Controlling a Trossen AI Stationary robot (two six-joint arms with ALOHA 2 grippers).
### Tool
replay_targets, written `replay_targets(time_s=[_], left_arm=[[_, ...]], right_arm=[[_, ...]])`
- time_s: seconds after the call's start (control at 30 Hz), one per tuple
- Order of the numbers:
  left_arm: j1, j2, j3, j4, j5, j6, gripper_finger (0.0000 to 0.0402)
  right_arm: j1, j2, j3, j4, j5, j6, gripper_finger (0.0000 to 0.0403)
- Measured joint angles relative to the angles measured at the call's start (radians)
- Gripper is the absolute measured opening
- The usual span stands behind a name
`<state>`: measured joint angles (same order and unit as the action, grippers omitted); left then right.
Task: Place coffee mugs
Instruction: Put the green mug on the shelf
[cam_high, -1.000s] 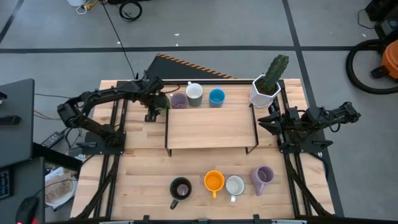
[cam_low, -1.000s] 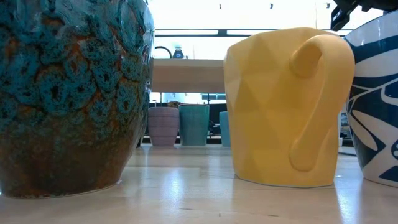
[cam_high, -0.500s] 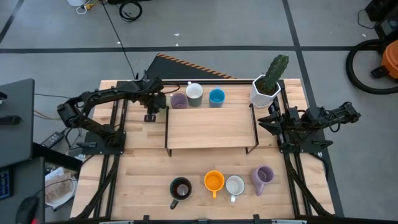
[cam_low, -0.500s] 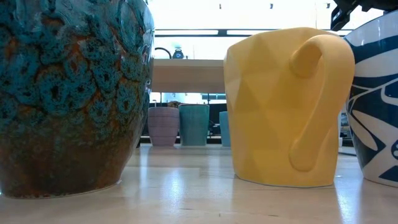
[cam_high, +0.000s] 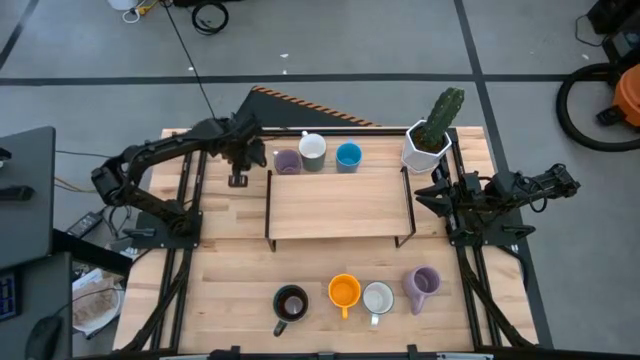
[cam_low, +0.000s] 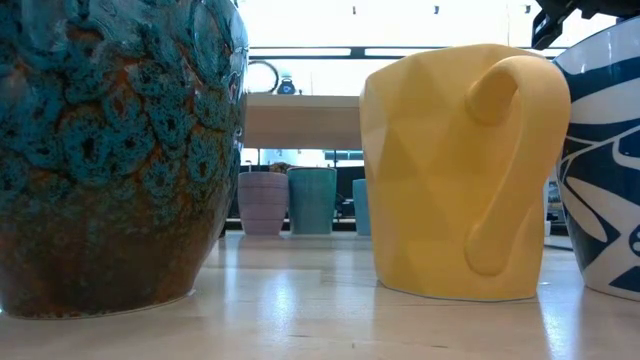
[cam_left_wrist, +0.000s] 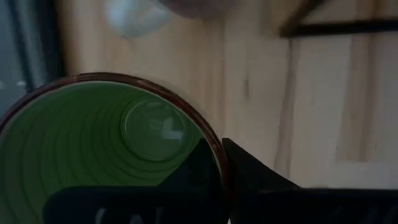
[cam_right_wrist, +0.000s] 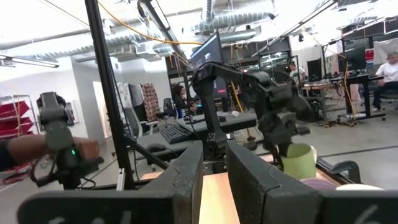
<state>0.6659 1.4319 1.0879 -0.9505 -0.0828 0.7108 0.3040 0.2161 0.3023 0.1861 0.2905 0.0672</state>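
Seven mugs show from the high view: lavender (cam_high: 287, 161), white (cam_high: 313, 150) and blue (cam_high: 348, 155) in a row at 12 o'clock behind the shelf (cam_high: 340, 205), and dark (cam_high: 291, 303), orange (cam_high: 344, 292), white (cam_high: 378, 298) and lavender (cam_high: 423, 283) along 6 o'clock. The left gripper (cam_high: 243, 150) hangs at 11 o'clock, just beside the back row; the right gripper (cam_high: 437, 195) waits at 3 o'clock, near the cactus pot (cam_high: 428, 143). From the low view, the near mugs loom large and the back row sits small under the shelf. In the left wrist view, the fingers (cam_left_wrist: 208, 163) are clenched over the rim of a green mug (cam_left_wrist: 112, 149), one inside and one outside. The right wrist view shows that green mug (cam_right_wrist: 298, 160) lifted off the wood under the left gripper, while the right fingers (cam_right_wrist: 186, 171) stand slightly parted, holding nothing. My worry: a one-wall rim pinch may let the mug tilt or slip, and setting it down could knock the lavender neighbour.
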Motion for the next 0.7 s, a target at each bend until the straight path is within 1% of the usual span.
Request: replay_targets(time_s=[0.1, 0.2, 0.4, 0.57, 0.7], left_arm=[[-0.001, 0.0, 0.12, -0.059, -0.007, -0.018, 0.0024], [-0.012, 0.0, 0.237, -0.156, -0.006, -0.02, 0.0024], [-0.087, -0.001, 0.43, -0.277, 0.005, -0.046, 0.0024], [-0.187, 0.007, 0.539, -0.217, 0.041, -0.107, 0.0024], [-0.282, 0.041, 0.583, -0.113, 0.043, -0.171, 0.0024]], right_arm=[[0.0, 0.0, 0.0, 0.004, 0.001, -0.005, 0.0077], [0.0, 0.0, 0.0, 0.004, 0.002, -0.007, 0.0077], [0.0, 0.0, 0.0, 0.022, 0.032, -0.011, 0.0077], [0.0, 0.0, 0.0, 0.021, 0.041, -0.022, 0.0077], [0.0, 0.0, 0.0, 0.02, 0.042, -0.028, 0.0077]])
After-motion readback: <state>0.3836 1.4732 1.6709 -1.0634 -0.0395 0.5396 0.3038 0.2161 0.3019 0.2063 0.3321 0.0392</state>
